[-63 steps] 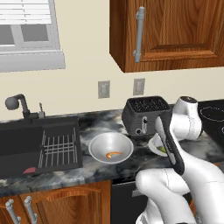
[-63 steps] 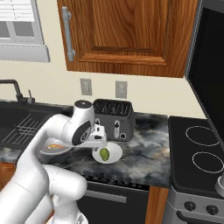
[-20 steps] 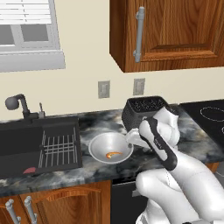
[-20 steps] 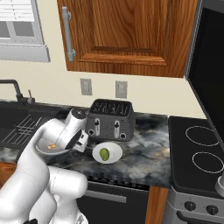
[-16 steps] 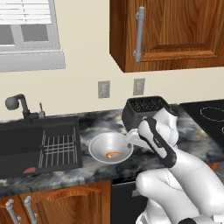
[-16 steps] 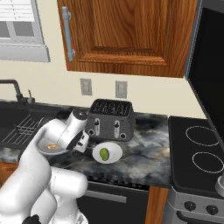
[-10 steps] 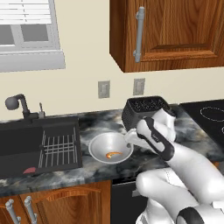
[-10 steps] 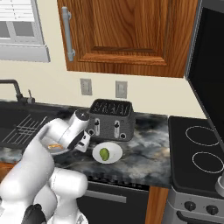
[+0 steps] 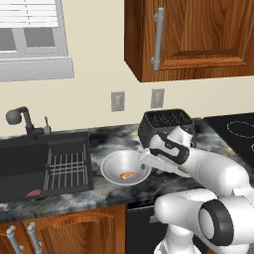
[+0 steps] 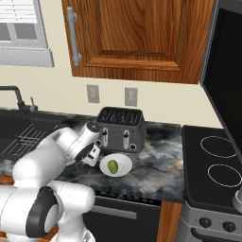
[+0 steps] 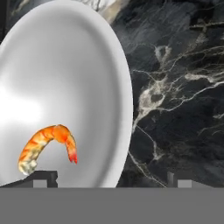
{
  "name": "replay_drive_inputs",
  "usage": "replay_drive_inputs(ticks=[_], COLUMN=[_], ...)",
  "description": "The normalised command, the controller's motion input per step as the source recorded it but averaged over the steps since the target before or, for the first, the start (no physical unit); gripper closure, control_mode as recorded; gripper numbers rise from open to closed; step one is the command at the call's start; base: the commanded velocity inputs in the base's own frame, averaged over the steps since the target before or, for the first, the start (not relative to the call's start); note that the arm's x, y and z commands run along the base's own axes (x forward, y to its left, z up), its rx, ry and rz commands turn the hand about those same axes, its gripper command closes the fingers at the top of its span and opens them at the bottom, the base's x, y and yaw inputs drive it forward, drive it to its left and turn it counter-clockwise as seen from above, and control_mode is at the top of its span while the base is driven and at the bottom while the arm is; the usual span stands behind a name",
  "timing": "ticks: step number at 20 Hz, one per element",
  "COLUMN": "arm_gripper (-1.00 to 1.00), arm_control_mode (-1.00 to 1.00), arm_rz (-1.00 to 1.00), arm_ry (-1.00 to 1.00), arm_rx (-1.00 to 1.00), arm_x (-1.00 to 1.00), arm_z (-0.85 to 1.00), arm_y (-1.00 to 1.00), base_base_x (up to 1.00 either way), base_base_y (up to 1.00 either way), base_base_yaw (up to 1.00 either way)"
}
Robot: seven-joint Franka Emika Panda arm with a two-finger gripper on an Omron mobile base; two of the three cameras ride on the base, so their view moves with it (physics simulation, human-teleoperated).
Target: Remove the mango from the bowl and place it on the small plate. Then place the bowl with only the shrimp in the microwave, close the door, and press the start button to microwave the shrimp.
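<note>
1. Straddling the bowl's (image 11: 87, 65) rim, the gripper (image 11: 111, 179) has its jaws spread apart, holding nothing.
2. Only the shrimp (image 11: 46, 146) lies in the bowl.
3. The mango (image 10: 113, 166) sits on the small plate (image 10: 124, 162) beside the toaster (image 10: 121, 127).

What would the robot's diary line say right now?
mango: on small plate | shrimp: alone in bowl | gripper: open, straddling bowl rim

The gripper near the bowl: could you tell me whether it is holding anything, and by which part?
Nothing is held. The gripper is open, one fingertip over the bowl beside the shrimp, the other outside its rim.
</note>
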Motion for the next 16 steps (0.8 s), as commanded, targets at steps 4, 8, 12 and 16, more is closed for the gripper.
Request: replay_drive_inputs(ticks=[4, 8, 12, 16], arm_gripper=[-1.0, -1.0, -1.0, 1.0], arm_control_mode=[-1.0, -1.0, -1.0, -1.0], arm_rz=[0.0, 0.0, 0.0, -0.01], arm_ry=[0.03, 0.04, 0.04, 0.03], arm_rx=[0.03, 0.02, 0.01, 0.01], arm_x=[0.18, 0.14, 0.11, 0.06], arm_z=[-0.23, -0.21, -0.22, -0.14], arm_y=[0.06, 0.11, 0.16, 0.19], base_base_x=[0.0, 0.0, 0.0, 0.0], base_base_y=[0.0, 0.0, 0.0, 0.0], base_base_yaw=[0.0, 0.0, 0.0, 0.0])
